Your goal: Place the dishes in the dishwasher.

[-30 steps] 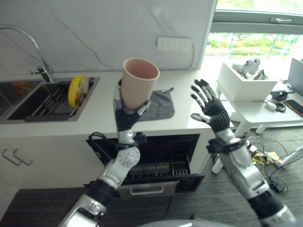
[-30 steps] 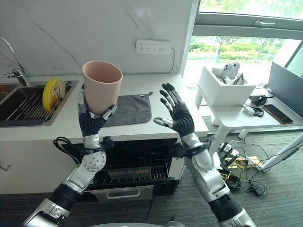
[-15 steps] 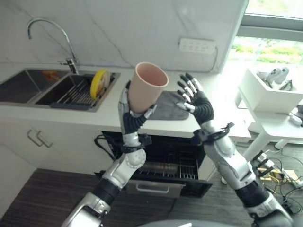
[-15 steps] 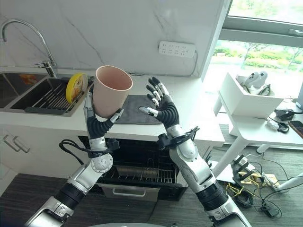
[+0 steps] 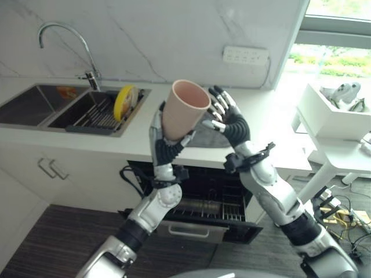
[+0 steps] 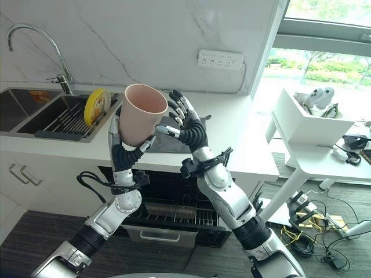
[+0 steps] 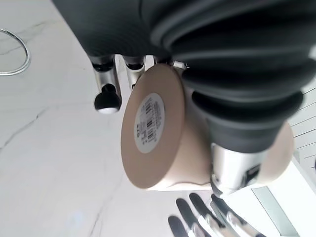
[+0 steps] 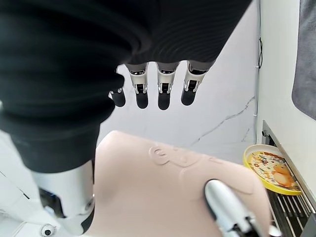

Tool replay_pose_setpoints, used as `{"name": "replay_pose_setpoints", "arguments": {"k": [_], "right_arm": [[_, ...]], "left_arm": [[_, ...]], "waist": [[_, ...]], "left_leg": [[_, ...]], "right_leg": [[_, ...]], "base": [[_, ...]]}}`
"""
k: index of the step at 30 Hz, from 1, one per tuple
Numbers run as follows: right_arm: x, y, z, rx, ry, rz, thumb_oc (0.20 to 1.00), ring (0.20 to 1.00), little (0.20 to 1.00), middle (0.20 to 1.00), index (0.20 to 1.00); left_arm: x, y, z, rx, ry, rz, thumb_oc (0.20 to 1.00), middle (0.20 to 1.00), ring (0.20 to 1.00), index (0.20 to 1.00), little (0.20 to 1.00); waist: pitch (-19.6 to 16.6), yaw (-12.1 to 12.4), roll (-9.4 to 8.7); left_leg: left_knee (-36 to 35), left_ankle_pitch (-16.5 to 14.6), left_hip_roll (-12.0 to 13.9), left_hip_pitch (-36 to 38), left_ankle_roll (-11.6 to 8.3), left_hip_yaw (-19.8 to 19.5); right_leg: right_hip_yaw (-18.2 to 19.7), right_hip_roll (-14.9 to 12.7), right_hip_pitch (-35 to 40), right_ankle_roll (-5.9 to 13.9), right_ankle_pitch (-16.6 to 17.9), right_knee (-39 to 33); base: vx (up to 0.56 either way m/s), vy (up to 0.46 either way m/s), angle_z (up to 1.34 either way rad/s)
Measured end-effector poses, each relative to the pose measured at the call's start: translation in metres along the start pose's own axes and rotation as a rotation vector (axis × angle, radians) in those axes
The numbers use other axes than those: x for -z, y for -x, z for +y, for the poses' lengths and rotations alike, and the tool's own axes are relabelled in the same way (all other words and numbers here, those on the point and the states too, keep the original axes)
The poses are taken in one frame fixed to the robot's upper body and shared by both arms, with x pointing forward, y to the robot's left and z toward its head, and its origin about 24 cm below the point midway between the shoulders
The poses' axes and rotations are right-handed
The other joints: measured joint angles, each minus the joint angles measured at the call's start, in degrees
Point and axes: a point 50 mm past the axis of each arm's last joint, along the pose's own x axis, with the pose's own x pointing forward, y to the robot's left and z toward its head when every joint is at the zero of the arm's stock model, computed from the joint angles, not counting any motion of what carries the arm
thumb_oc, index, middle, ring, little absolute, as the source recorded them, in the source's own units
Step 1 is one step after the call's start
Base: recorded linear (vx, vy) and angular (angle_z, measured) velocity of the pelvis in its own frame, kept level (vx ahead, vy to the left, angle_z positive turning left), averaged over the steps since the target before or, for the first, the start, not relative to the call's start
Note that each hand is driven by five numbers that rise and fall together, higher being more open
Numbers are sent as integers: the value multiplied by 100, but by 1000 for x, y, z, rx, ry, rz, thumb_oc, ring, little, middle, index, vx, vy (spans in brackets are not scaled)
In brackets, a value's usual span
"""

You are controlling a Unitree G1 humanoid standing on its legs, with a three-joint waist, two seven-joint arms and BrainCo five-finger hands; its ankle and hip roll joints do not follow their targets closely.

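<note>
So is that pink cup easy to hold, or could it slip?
The cup looks like smooth, stiff plastic, probably light. It tapers toward its base, so it might slide down through the left hand's curled fingers. The right hand, open beside the rim, could steady it.

bright daylight | source: window (image 5: pixel 339 35) on right, overexposed | wrist views blurred close-up

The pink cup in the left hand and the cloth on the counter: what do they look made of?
The pink cup, held up in the left hand, looks like matte plastic or a similar composite: even opaque colour, no glaze shine, moulded base with a sticker. The grey cloth looks like soft absorbent fabric, lying flat and limp; I can't tell its weave.
</note>
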Motion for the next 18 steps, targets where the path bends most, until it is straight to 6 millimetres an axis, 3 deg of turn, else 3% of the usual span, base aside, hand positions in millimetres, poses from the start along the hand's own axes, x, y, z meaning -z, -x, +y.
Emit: {"name": "replay_pose_setpoints", "arguments": {"k": [18], "right_arm": [[-3,-12,19,-8,-60,12,1000,1000,1000,1000,1000]], "left_arm": [[-7,3,-11,21,34,-8,200,200,200,200,200]], "waist": [[57,107,73]], "left_leg": [[-110,20,-39,8,3,-38]], "right_leg": [[-64,-4,31,14,-7,-76]], "base": [[3,1,1]]}}
